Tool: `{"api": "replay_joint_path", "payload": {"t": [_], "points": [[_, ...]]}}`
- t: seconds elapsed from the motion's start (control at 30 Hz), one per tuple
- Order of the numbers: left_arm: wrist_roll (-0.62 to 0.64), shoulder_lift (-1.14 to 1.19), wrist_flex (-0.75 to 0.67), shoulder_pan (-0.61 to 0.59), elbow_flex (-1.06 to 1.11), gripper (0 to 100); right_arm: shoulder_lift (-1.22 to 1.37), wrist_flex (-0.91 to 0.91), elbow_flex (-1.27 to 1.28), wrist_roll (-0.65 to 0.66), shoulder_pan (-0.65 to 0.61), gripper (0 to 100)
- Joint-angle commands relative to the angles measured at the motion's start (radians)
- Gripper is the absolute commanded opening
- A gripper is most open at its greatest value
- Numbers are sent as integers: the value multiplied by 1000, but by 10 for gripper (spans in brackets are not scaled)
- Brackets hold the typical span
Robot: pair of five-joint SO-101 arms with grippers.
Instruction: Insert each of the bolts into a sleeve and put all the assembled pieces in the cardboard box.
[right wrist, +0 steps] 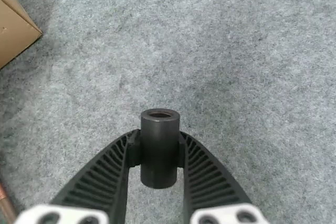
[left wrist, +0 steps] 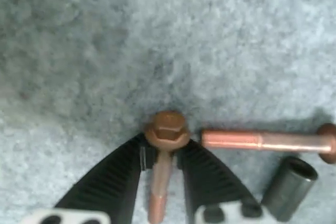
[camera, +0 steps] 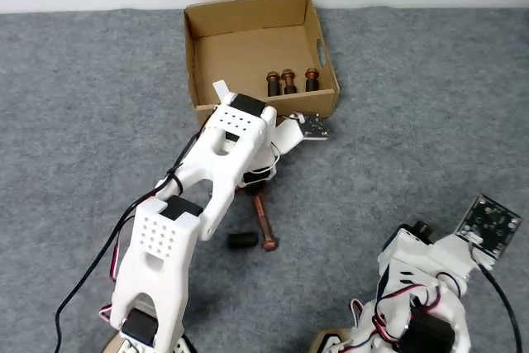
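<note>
My left gripper [left wrist: 161, 151] is closing on a copper bolt [left wrist: 166, 130], just under its hex head, as it lies on the grey carpet. A second bolt [left wrist: 262, 141] lies on the carpet beside it, with a loose black sleeve [left wrist: 290, 186] next to that. In the high view this bolt [camera: 263, 221] and sleeve [camera: 243, 240] lie beneath the left arm [camera: 223, 163]. My right gripper [right wrist: 159, 144] is shut on another black sleeve [right wrist: 159, 145], held upright with its bore facing up. The cardboard box [camera: 207, 26] at the back holds three assembled pieces [camera: 288, 82].
The box's corner [right wrist: 13, 24] shows in the right wrist view. The right arm [camera: 421, 279] sits folded at the front right. Open carpet [camera: 413, 138] lies between the box and the right arm, and more to the left [camera: 83, 121].
</note>
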Motion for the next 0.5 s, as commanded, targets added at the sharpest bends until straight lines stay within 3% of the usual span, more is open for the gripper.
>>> {"api": "replay_joint_path", "payload": {"t": [0.0, 0.13, 0.23, 0.33, 0.47], "points": [[15, -5, 21, 0, -45, 6, -5, -25, -9, 8, 8, 8], [20, -17, 106, -2, -87, 6, -5, -25, -9, 8, 7, 8], [101, -66, 140, -3, -127, 5, -5, -25, -9, 8, 7, 8], [192, -170, 141, -6, -127, 5, -5, -24, -9, 8, 7, 8], [222, -345, 157, 11, -99, 5, -7, -21, -14, 8, 7, 8]]}}
